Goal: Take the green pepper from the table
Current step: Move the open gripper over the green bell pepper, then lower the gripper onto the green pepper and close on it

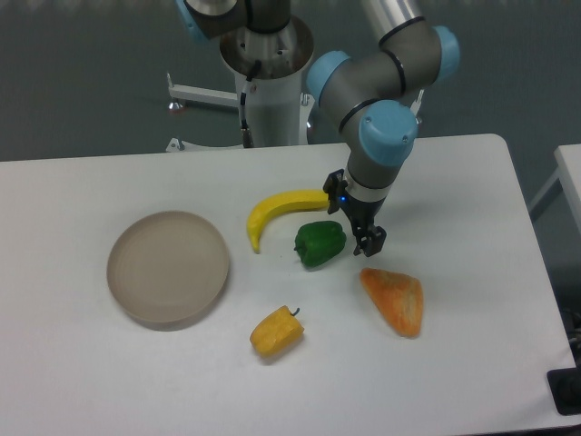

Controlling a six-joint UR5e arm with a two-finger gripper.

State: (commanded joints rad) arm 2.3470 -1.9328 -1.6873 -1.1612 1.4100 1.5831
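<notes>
Near the middle of the table (472, 182), a bit toward the far edge, we've got the green pepper (320, 243) sitting on the white top, and the gripper (366, 242) is hanging just beside its right side, fingers pointing down. From this angle we honestly can't tell how far apart the fingers are, they just read as one dark clump, and they don't look to be around the pepper. Pretty crowded spot: the banana (283, 213) curves right along the pepper's far-left side, nearly touching it, and its right tip runs in behind the gripper's wrist. On the near-right side the orange wedge-shaped thing (394, 300) lies close under the gripper, so we see only a slim strip of bare table between it and the pepper. The yellow-orange pepper (277, 332) with its little stem sits toward the near edge, apart from the green one. The round beige plate (168, 267) is well off toward the left edge. Most open room we can see is along the right edge and the whole near edge, plus the far-left corner. The arm comes down from the far side, over the far edge.
</notes>
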